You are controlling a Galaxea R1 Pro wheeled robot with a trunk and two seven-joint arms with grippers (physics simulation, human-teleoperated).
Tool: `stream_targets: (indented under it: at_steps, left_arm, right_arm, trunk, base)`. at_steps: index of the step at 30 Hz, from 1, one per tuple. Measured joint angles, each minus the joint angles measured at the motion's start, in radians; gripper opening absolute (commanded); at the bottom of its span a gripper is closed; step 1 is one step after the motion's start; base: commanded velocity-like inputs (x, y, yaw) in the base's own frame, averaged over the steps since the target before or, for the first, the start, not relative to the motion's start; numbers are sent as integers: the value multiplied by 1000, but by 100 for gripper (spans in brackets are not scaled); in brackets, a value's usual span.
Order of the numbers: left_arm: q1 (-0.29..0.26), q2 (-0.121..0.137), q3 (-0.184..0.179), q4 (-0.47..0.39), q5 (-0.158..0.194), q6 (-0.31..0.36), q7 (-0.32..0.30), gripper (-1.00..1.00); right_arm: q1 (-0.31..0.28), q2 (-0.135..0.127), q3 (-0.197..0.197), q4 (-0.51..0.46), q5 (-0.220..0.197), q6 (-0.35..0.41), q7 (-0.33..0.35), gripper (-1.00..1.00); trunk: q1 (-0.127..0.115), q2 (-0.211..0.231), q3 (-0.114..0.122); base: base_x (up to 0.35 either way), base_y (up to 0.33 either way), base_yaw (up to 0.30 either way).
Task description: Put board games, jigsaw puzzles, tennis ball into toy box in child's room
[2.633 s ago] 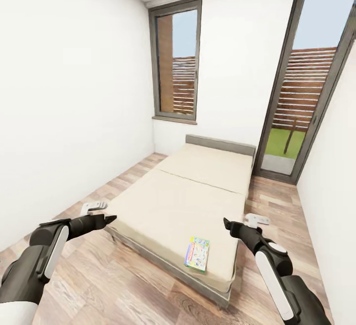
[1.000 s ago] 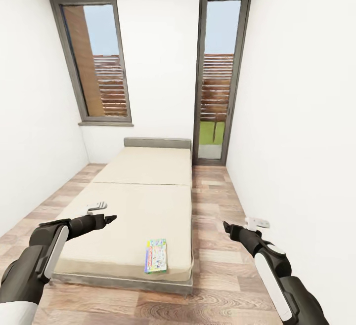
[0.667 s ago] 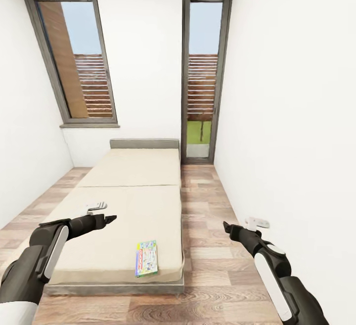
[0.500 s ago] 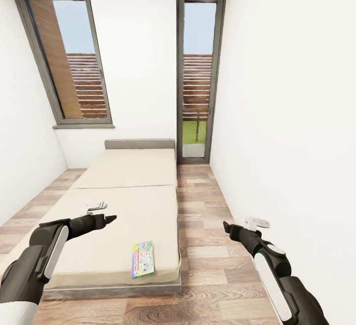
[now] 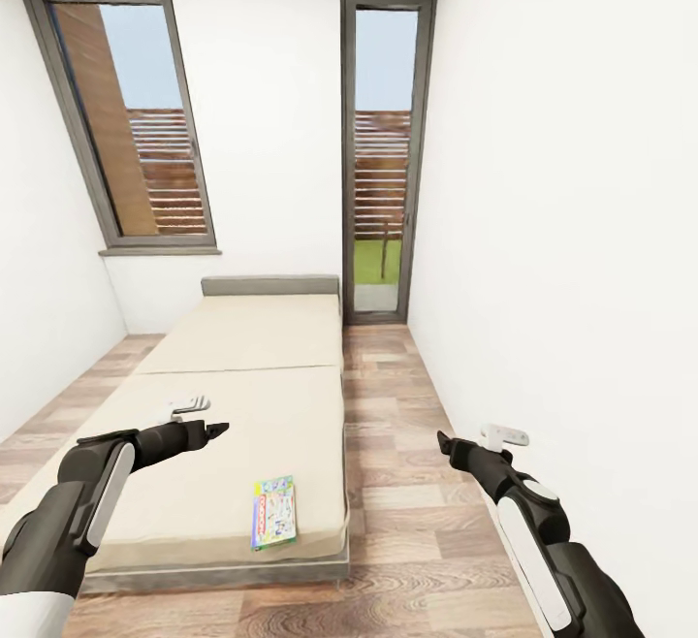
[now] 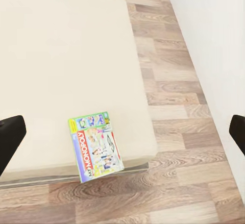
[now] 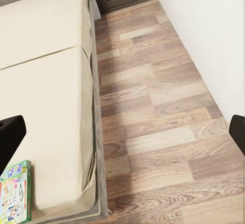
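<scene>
White walls and plank flooring frame a low beige bed (image 5: 242,396); from the head, a flat, colourful board game box (image 5: 274,512) lies at six o'clock near its foot edge, both arms held forward for travel. Left wrist: the left gripper (image 6: 122,134) is spread empty above the box (image 6: 96,146). Right wrist: the right gripper (image 7: 122,132) is spread too, over bare floor, the box at eight o'clock.
</scene>
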State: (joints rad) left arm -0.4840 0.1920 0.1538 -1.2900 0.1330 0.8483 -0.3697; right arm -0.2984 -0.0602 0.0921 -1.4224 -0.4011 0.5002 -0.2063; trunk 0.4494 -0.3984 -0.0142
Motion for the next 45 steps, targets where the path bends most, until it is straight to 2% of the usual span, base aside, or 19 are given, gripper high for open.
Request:
stream_targets:
  at_steps: [10,23,45]
  left_arm:
    - [0,0,0,0,0,0,-1,100]
    - [0,0,1,0,0,0,3,100]
    - [0,0,1,0,0,0,3,100]
  right_arm:
    - [0,0,2,-2,4,-1,0,100]
    - [0,0,4,-3,5,-1,3,100]
    - [0,0,3,-6,-5,1,10,100]
  trunk:
    - [0,0,4]
    - [0,-1,12]
    - [0,-1,13]
  base:
    - [0,-17,13]
    - [0,-24,111]
    - [0,-15,6]
